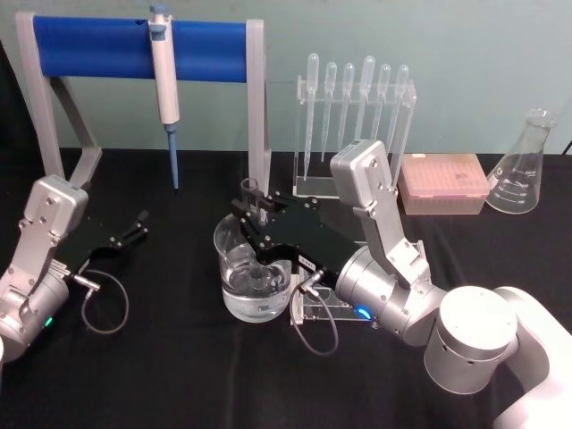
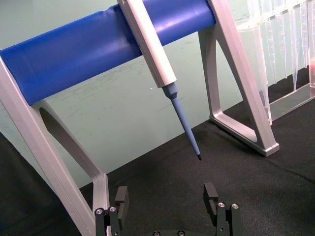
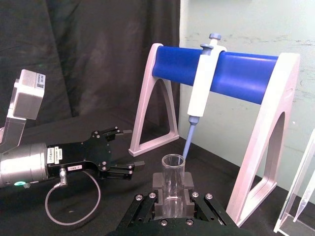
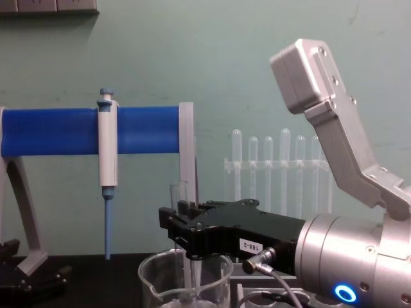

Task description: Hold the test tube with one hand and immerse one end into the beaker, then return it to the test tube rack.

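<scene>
While the right arm is the busy one, the left claw sits parked low over the left side of the black cloth-covered surface. It's released, fingers spread wide with nothing between them. Behind it is the grey-legged stand with a fat blue crossbar, and a white-and-blue micropipette hangs off that bar, tip pointing down and clear of the cloth. Moving toward the middle, there's the wide clear glass beaker with some clear liquid in the bottom. The right claw, black with a small white label on a silver wrist with a blue ring light, reaches in over it from the right. It's clenched on the long clear glass test tube, pads on either side of the glass. The tube stands upright with its open rim sticking up above the fingers. From the chest view the tube runs down past the claw into the beaker, but I can't tell whether its bottom end actually reaches the liquid. Just beside the beaker, tucked under the right wrist, is a clear acrylic rack. Further back on the right is a clear stand holding a row of thin plastic bulb-topped pipettes, then a pink lidded tip box, and a clear glass conical flask at the far right.
</scene>
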